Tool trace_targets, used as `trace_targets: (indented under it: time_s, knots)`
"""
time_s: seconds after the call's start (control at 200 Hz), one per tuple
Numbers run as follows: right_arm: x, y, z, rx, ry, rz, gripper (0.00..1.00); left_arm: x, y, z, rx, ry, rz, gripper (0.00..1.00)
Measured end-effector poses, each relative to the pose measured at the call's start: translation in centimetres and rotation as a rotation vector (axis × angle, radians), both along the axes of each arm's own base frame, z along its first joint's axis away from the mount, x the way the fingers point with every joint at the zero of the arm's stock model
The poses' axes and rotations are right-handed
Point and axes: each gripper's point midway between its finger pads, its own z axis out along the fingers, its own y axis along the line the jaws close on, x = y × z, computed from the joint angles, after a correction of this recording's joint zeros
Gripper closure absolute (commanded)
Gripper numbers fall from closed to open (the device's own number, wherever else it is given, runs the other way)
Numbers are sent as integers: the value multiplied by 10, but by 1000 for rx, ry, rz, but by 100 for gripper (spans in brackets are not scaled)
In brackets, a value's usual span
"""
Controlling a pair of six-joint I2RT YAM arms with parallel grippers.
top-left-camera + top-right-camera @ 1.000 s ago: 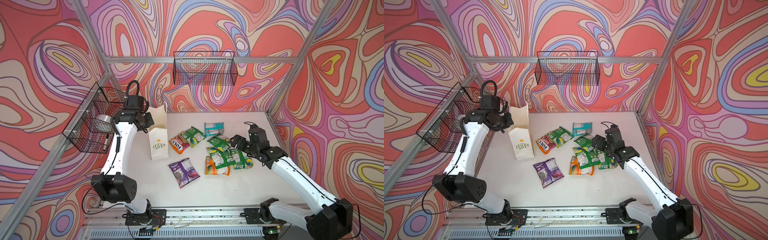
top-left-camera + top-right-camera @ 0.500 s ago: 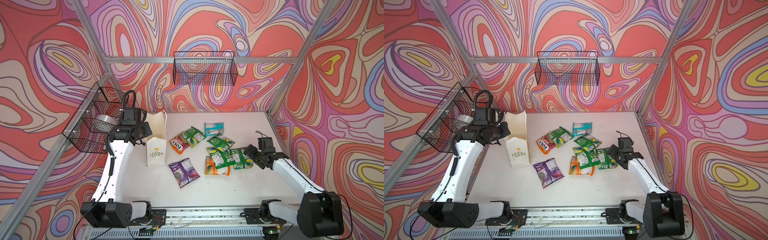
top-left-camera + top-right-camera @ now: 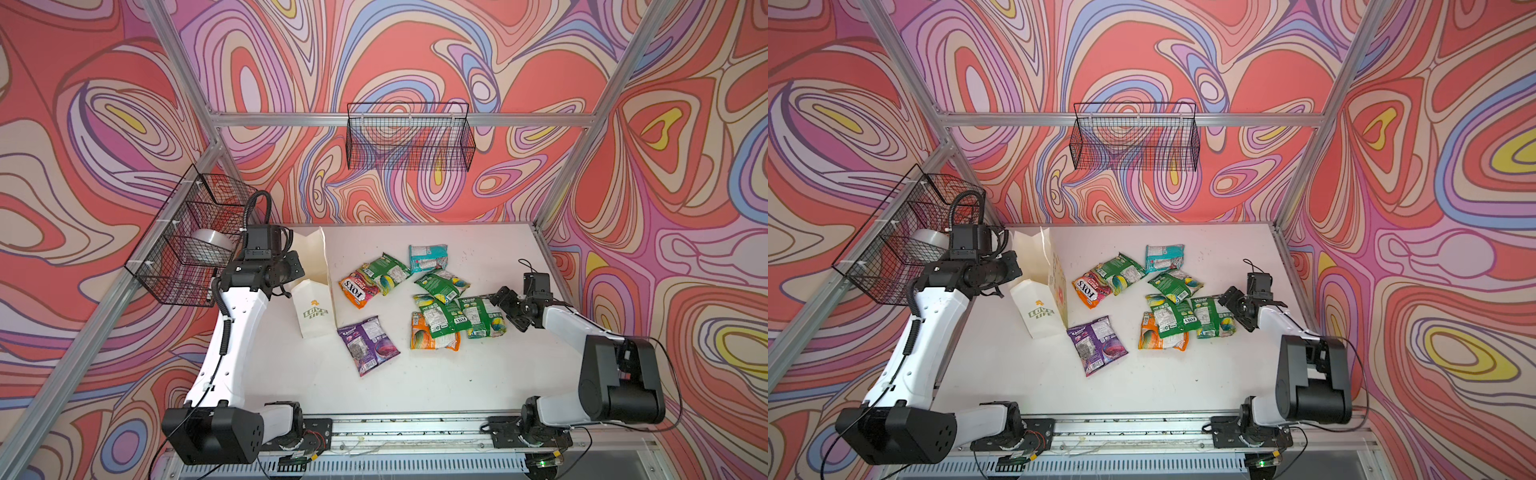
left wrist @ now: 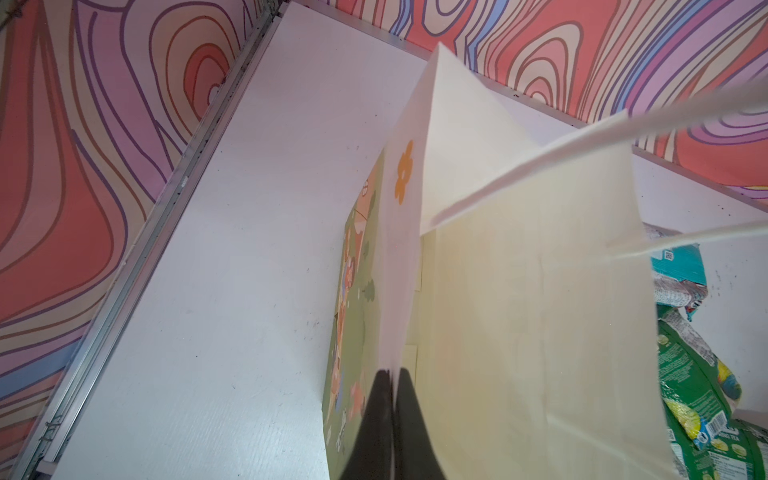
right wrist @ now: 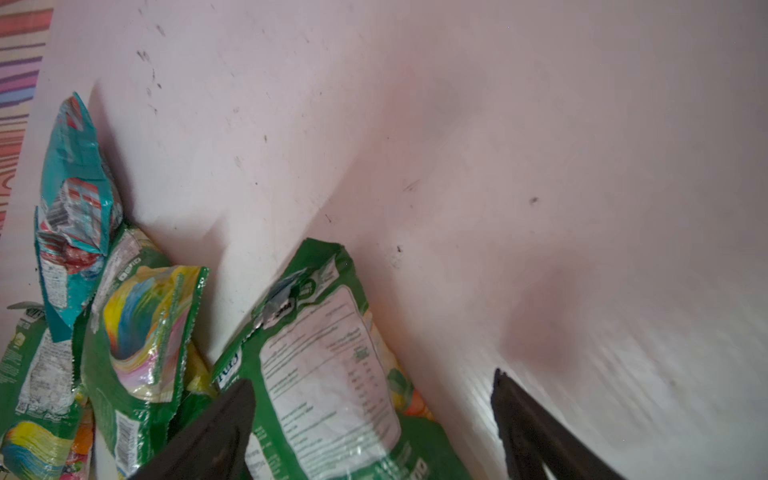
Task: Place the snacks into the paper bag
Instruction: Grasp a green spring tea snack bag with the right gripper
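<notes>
Both top views look steeply down from high at the front onto the whole white tabletop (image 3: 436,386), facing the rectangular black wire basket (image 3: 409,137) at upper centre, and share almost the entire scene, slightly offset sideways. The left wrist view looks from very close along the wall of the white paper carrier bag (image 4: 519,311), left gripper (image 4: 392,374) at lower centre. The right wrist view sits low and close over the tabletop, right gripper (image 5: 372,378) at its lower edge, and shares the glossy teal packet (image 5: 70,187) with the left wrist view's right edge.

Lab cell: aluminium frame (image 3: 291,119), patterned walls (image 3: 415,50)
</notes>
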Motion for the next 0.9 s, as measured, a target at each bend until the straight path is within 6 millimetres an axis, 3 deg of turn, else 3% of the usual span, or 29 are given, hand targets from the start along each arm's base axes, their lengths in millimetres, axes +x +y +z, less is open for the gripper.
trace_targets:
  time_s: [0.215,0.401,0.566,0.731,0.902]
  knots:
    - [7,14,-4,73,-31,48,19,2,-6,1,-28,-10,-18,100]
    - [-2,28,-4,140,-59,86,27,3,-8,2,-39,-16,-27,100]
    - [-16,34,-9,168,-35,98,51,4,-11,0,-56,-18,-33,100]
    - [-18,38,-9,190,-32,103,75,4,-13,-1,-68,-19,-38,100]
    - [-17,42,8,209,-70,107,93,5,-15,-1,-79,-18,-45,99]
